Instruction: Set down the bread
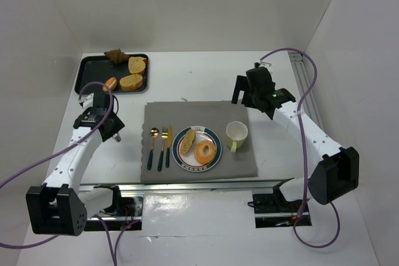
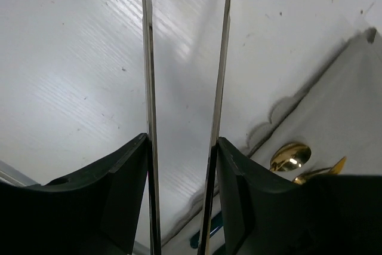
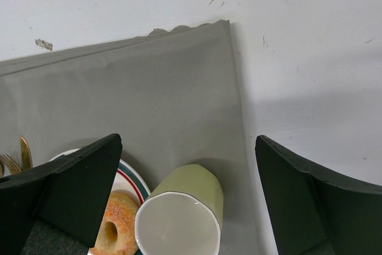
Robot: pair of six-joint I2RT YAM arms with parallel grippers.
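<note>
close to the left wrist lens, black finger mounts carry two thin metal blades [image 2: 149, 88]. left gripper [image 2: 186, 40] is part open, with nothing between them. right gripper [image 3: 188, 141] gapes wide and empty above the pale green cup [image 3: 179, 219]. the bread i'd fetch, a small golden roll [image 1: 110, 83], sits at the near edge of the black tray [image 1: 93, 70], just beside my left arm. i judge it light, dry-crusted and soft inside. pinch it gently across its short middle, or the blades may bite in.
</note>
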